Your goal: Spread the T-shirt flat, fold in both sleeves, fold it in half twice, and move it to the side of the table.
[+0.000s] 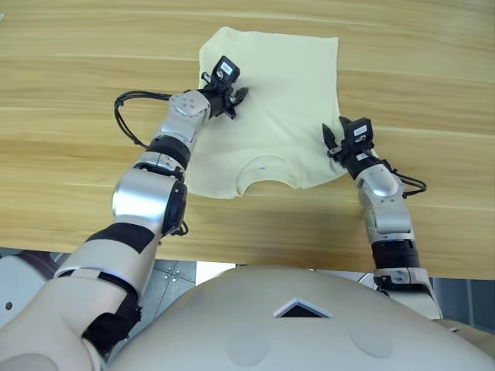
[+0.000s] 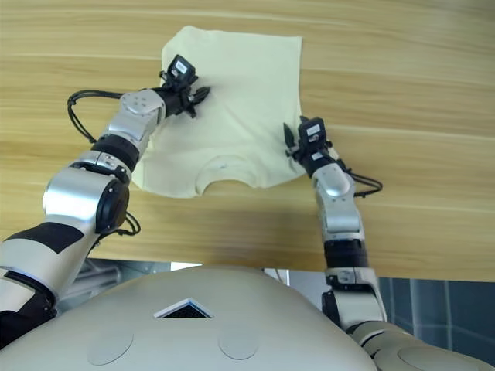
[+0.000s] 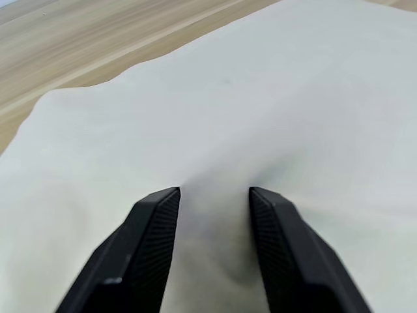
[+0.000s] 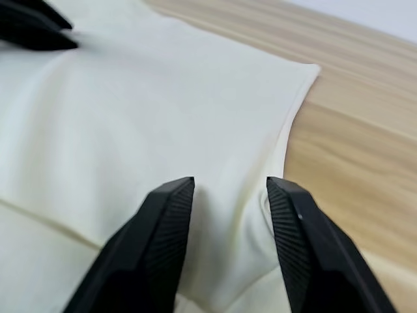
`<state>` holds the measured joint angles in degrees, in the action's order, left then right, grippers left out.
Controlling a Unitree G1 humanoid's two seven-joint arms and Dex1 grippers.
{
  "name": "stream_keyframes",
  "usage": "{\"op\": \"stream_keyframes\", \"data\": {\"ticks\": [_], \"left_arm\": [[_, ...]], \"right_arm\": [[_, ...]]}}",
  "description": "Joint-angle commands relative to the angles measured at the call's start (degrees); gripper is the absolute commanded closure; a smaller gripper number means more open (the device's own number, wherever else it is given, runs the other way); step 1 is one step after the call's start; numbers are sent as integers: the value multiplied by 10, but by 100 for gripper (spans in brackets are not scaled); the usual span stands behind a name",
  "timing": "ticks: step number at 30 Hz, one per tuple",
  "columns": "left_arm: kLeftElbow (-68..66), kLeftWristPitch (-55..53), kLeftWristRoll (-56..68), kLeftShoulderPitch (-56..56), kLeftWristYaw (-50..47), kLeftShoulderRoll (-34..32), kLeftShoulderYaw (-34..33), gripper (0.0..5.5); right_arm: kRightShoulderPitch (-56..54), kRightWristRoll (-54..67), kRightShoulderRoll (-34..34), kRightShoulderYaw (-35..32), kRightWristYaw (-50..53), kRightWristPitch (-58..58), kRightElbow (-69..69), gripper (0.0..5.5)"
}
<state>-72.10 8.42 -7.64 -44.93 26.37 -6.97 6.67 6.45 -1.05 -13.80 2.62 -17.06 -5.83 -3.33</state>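
**T-shirt Position and Jaw State**

The left gripper [image 1: 238, 104] is covering part of the T-shirt's [image 1: 278, 100] left edge. The soft, pale-yellow T-shirt is lying mid-table [image 1: 77, 77] on wood grain. The ribbed black jaws of both the left and right gripper [image 1: 334, 131] are standing spread, with cloth puckering between them.

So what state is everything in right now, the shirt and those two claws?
T-shirt: spread flat on the table, collar toward the robot, no sleeves sticking out.
Left gripper: open, down on the shirt's left half, cloth rucked up between its jaws.
Right gripper: open, at the shirt's right edge.
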Motion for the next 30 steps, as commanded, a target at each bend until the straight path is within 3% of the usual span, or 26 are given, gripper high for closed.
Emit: {"op": "stream_keyframes", "data": {"ticks": [1,8,14,22,30], "left_arm": [[-25,-38,-24,13,-8,-8,13,350],[-40,-59,-27,2,-42,-2,14,350],[-48,-71,-30,-4,-64,-7,9,350],[-54,-84,-27,-12,-91,-18,0,350],[-55,-97,-2,-14,-130,-25,-49,350]], "right_arm": [[92,-11,-43,-4,-18,-81,101,346],[162,-41,-134,23,-73,-155,259,346],[121,-60,-215,6,-122,-155,276,346],[130,-48,-244,-12,-152,-168,310,346],[97,-49,-221,-8,-135,-169,273,346]]}}
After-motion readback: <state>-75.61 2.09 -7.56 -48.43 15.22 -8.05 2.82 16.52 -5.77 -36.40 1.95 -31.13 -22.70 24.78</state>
